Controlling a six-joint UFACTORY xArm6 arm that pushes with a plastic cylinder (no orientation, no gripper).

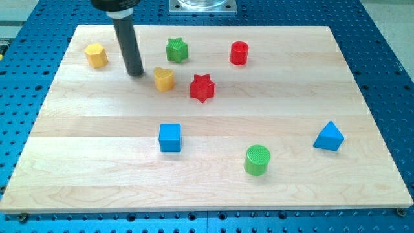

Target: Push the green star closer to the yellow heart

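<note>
The green star [176,50] lies near the view's top, a little left of centre. The yellow heart [163,78] lies just below it and slightly to the left, a short gap apart. My tip [136,73] rests on the board just left of the yellow heart and down-left of the green star, touching neither. The dark rod rises from it toward the view's top.
A yellow hexagon [96,55] sits at the top left. A red star [202,88] lies right of the heart, a red cylinder [239,52] right of the green star. A blue cube [170,137], a green cylinder [257,160] and a blue triangle [328,136] lie lower down.
</note>
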